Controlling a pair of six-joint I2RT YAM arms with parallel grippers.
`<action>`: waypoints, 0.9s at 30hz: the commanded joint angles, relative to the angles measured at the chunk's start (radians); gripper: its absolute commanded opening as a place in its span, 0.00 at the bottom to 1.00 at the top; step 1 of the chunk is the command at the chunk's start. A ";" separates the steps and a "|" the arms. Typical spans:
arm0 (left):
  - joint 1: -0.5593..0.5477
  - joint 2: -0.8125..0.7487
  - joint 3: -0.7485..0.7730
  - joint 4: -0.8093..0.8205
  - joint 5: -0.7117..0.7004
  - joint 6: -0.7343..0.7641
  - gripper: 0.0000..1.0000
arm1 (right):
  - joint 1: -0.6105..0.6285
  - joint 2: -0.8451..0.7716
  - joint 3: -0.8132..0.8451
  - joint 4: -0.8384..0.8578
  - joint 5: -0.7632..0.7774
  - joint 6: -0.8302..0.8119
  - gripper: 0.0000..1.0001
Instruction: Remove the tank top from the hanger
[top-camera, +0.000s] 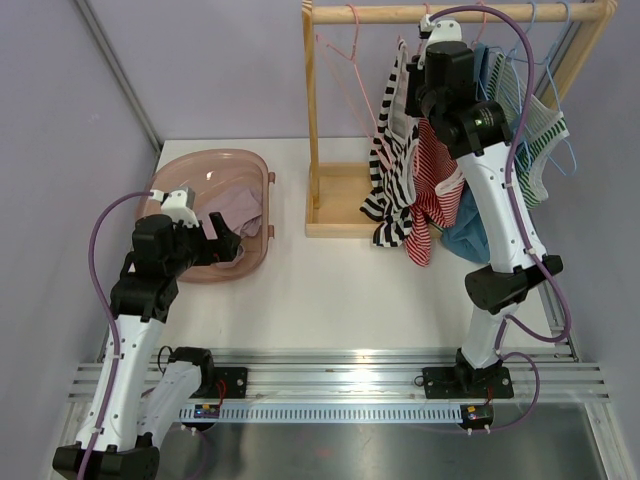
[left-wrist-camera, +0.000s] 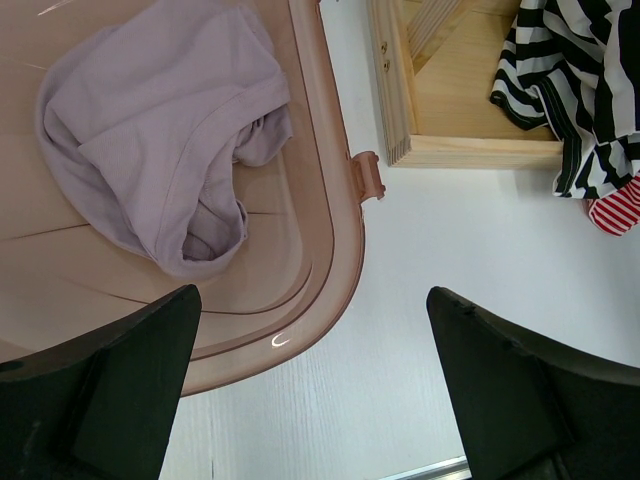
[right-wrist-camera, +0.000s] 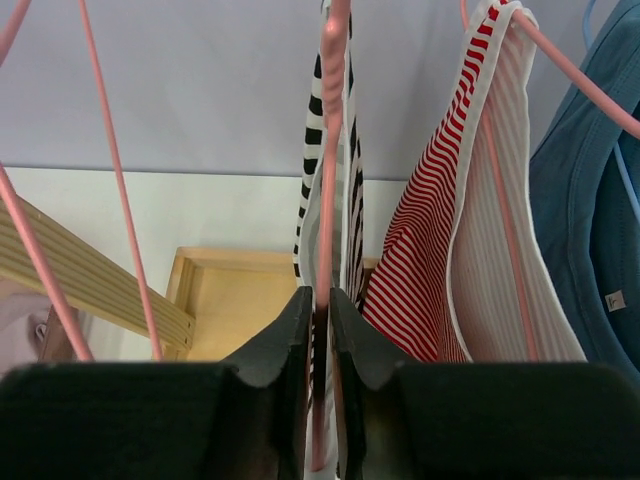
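While my right fingers (right-wrist-camera: 320, 305) were pressed almost together high on the rack, they pinched the shoulder of the black-and-white tank top (right-wrist-camera: 345, 200) where the pink wire of its hanger (right-wrist-camera: 330, 110) ran straight down between them. I could not tell whether they caught cloth alone or cloth and wire together.

The hanger hung from the wooden rail (top-camera: 460, 14) at about one o'clock of the surface (top-camera: 330, 300), so the top dangled free of everything below. I judged the shoulder to be the sensible place to hold, since the strap had to slide off the hanger's arm before the rest would follow.

From my right fingers the striped strap rose toward twelve o'clock, touching both of them. A red-striped top (right-wrist-camera: 430, 260) hung just beside it at two o'clock, and a blue one (right-wrist-camera: 590, 220) beyond that at three o'clock.

My left fingers (left-wrist-camera: 312, 330) were spread wide and held nothing. They hovered over the rim of the pink basket (top-camera: 255, 165) at nine o'clock of the surface, well apart from the rack. A lilac garment (left-wrist-camera: 150, 130) lay in it, and I took the basket for the drop-off place.
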 joint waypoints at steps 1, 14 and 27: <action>-0.006 -0.012 -0.002 0.037 0.033 0.018 0.99 | -0.010 0.010 0.022 0.000 -0.028 0.007 0.18; -0.007 -0.014 -0.002 0.037 0.030 0.020 0.99 | -0.019 -0.007 0.039 0.049 -0.028 0.024 0.00; -0.015 -0.018 -0.003 0.037 0.022 0.018 0.99 | -0.018 -0.088 0.107 0.074 -0.039 0.037 0.00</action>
